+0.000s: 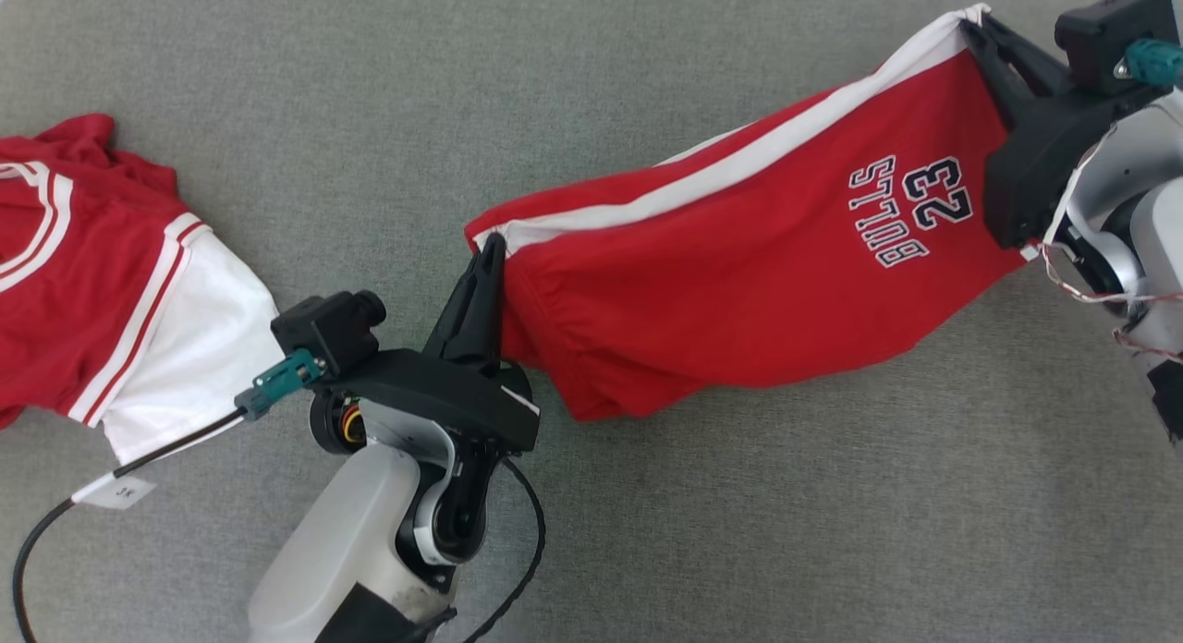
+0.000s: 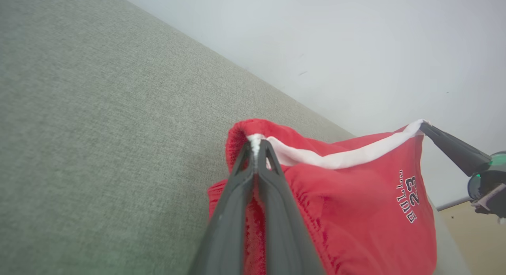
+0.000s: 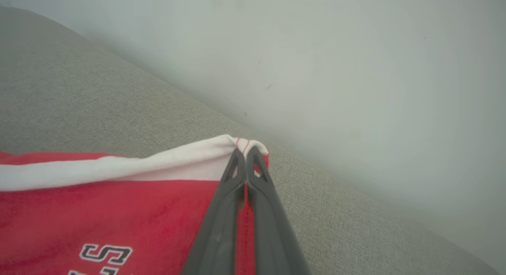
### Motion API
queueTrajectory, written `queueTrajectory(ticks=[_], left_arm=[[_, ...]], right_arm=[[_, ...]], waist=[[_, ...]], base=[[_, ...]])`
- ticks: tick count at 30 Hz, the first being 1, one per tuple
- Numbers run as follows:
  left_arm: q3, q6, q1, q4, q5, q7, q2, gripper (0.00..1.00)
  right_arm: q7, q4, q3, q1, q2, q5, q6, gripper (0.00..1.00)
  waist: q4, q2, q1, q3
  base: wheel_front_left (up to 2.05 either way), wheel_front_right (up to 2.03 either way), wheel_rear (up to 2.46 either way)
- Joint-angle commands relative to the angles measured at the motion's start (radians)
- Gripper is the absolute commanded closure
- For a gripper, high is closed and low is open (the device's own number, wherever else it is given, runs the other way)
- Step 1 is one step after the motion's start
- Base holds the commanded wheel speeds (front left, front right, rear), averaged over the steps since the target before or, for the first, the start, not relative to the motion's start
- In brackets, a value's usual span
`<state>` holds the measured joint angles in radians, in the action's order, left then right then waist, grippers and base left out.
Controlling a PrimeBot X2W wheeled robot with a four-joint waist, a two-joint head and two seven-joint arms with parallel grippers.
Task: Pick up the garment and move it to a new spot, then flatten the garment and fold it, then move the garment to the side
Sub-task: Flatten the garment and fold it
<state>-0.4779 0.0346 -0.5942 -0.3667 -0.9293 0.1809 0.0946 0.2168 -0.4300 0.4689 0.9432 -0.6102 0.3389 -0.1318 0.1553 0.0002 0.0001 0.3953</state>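
Head view showed your left gripper [image 1: 490, 244] clamped on one white-trimmed corner of the red shorts [image 1: 739, 283], and farther off your right gripper [image 1: 972, 22] pinched the other, so you held them stretched over the middle of the grey surface [image 1: 370, 89]. Folding in half looked under way, setting down and moving aside yet to do. A red-and-white jersey [image 1: 111, 283] lay at the left edge; a pale wall [image 2: 355, 38] rose beyond.
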Motion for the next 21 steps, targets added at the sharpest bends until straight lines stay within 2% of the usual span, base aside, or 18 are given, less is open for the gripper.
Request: queueTrajectory(ticks=[1, 6, 7, 8, 9, 15, 21], left_arm=[[-0.001, -0.001, -0.021, -0.011, 0.008, 0.007, -0.004, 1.0], [-0.006, 0.008, -0.056, -0.05, 0.013, 0.022, -0.017, 1.0], [-0.005, 0.011, -0.063, -0.056, 0.015, 0.029, -0.02, 1.0], [-0.009, 0.01, -0.069, -0.062, 0.018, 0.031, -0.022, 0.28], [-0.01, 0.011, -0.072, -0.067, 0.018, 0.038, -0.023, 0.0], [-0.015, 0.021, -0.068, -0.087, 0.06, 0.063, -0.009, 0.0], [-0.014, 0.053, -0.004, -0.047, 0.188, 0.083, 0.055, 0.0]], right_arm=[[-0.012, -0.021, 0.011, 0.023, 0.005, -0.011, 0.002, 1.0], [-0.027, -0.119, 0.03, 0.079, 0.032, 0.006, 0.002, 1.0], [-0.03, -0.138, 0.031, 0.086, 0.038, 0.007, 0.002, 0.63], [-0.031, -0.154, 0.032, 0.09, 0.044, 0.013, 0.002, 0.0], [-0.035, -0.165, 0.035, 0.095, 0.049, 0.016, 0.002, 0.0], [-0.008, -0.213, 0.058, 0.125, 0.054, 0.054, 0.002, 0.0], [0.091, -0.232, 0.05, 0.108, 0.049, 0.122, 0.002, 0.0]], waist=[[0.014, -0.0002, -0.0001, 0.017], [0.023, -0.0002, -0.0001, 0.031], [0.025, -0.0002, -0.0001, 0.032], [0.026, -0.0002, -0.0001, 0.032], [0.027, -0.0002, -0.0001, 0.031], [0.02, -0.0002, -0.0001, 0.002], [0.008, -0.0002, -0.0001, -0.057]], base=[[0.0, 0.0, 0.0], [0.0, 0.0, 0.0], [0.0, 0.0, 0.0], [0.0, 0.0, 0.0], [0.0, 0.0, 0.0], [0.0, 0.0, 0.0], [0.0, 0.0, 0.0]])
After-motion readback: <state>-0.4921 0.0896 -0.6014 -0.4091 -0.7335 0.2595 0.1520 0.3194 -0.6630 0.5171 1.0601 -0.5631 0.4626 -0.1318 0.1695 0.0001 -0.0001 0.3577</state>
